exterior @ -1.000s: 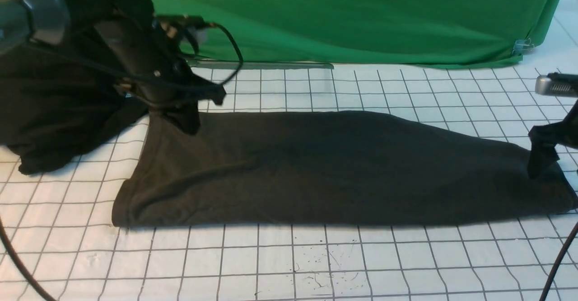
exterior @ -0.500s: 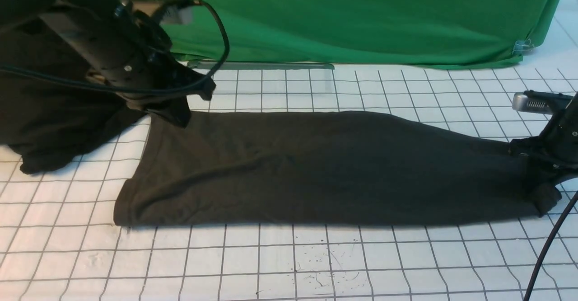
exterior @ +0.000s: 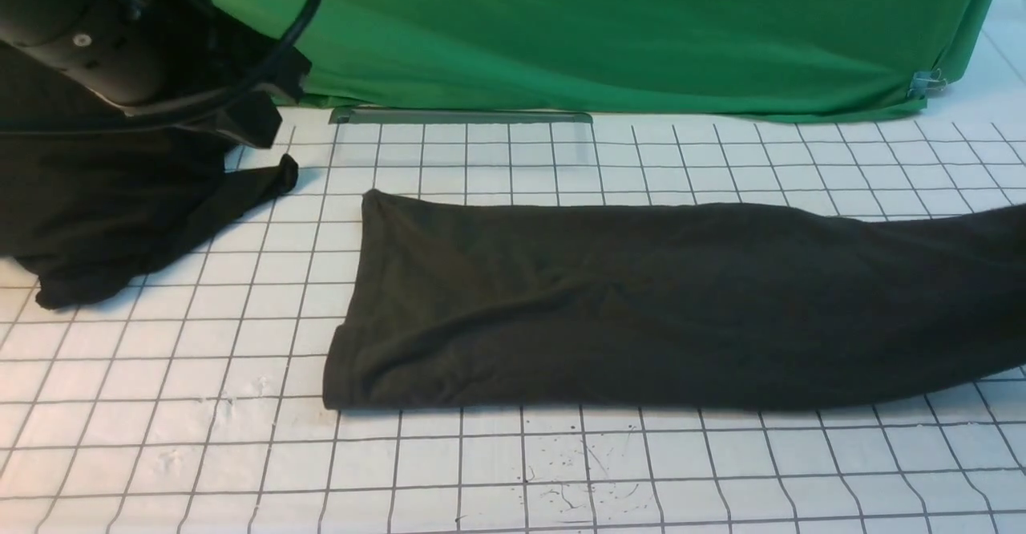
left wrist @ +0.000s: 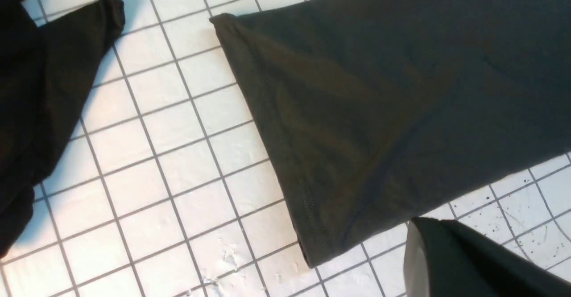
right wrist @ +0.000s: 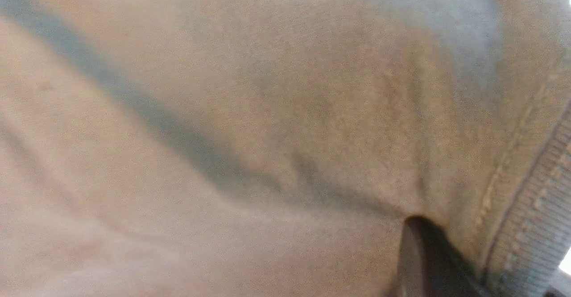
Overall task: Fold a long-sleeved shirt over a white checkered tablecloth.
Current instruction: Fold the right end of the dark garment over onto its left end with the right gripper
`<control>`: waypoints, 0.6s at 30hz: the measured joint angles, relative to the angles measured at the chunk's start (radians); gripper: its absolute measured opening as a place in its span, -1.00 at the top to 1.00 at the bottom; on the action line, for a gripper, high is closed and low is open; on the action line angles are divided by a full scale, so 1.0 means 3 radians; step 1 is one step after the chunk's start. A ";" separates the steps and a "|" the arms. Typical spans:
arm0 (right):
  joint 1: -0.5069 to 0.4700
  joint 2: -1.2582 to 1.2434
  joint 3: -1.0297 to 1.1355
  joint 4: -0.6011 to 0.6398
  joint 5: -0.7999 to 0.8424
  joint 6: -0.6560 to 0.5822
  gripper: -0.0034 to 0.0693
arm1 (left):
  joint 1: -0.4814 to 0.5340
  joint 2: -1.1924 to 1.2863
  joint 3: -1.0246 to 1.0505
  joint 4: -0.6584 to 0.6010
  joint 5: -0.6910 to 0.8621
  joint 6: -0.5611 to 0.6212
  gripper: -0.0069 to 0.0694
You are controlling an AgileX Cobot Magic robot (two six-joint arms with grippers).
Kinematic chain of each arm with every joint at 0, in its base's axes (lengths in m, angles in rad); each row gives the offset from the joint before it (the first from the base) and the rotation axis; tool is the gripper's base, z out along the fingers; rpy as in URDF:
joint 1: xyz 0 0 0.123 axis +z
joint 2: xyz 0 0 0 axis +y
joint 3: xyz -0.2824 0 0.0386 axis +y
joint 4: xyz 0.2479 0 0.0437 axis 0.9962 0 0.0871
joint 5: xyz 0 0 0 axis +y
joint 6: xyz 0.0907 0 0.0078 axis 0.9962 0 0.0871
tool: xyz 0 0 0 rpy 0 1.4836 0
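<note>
While the long-sleeved shirt [exterior: 641, 301] is lying folded into a long dark band across the white checkered tablecloth [exterior: 513, 470], its right end is running out past the right edge of the front view. Its hemmed left end is sitting flat on the cloth, a little left of the middle of the counter. No print or label is showing on the side facing up.

The right hand is sitting outside the front view. In the right wrist view, shirt fabric [right wrist: 250, 123] is filling nearly the whole picture, pressed close to the camera, with a ribbed, stitched edge [right wrist: 535, 216] running along one side. One dark finger [right wrist: 415, 261] is poking up against the fabric. The right hand is closed and looks to be pinching the shirt there, though the second finger is hidden.

The left hand [exterior: 248, 109] is hanging above the far left of the counter, clear of the shirt, closed and gripping nothing. Below it, a blacker heap of plain cloth [exterior: 104, 213] is lying on the tablecloth, one pointed corner reaching towards the shirt without touching it. In the left wrist view, white squares are showing between that corner [left wrist: 105, 11] and the shirt's hem [left wrist: 276, 145].

A green cloth [exterior: 609, 29] is hanging along the far edge of the counter.
</note>
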 joint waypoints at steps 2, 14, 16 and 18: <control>0.0080 -0.0096 0.0000 0.0000 0.0040 0.0000 0.78 | 0.0000 -0.0010 0.0076 0.0000 0.0000 -0.0003 0.83; 0.1379 -0.0340 -0.0288 0.0460 0.0275 0.0313 0.78 | 0.0000 -0.0010 0.0686 -0.0013 -0.0150 -0.0086 0.83; 0.1546 -0.0334 -0.0343 0.0523 0.0246 0.0356 0.78 | 0.0000 -0.0010 0.0732 -0.0013 -0.0159 -0.0086 0.83; 0.1923 -0.0268 -0.0492 0.0694 0.0153 0.0474 0.78 | 0.0000 -0.0010 0.0794 -0.0016 -0.0188 -0.0086 0.83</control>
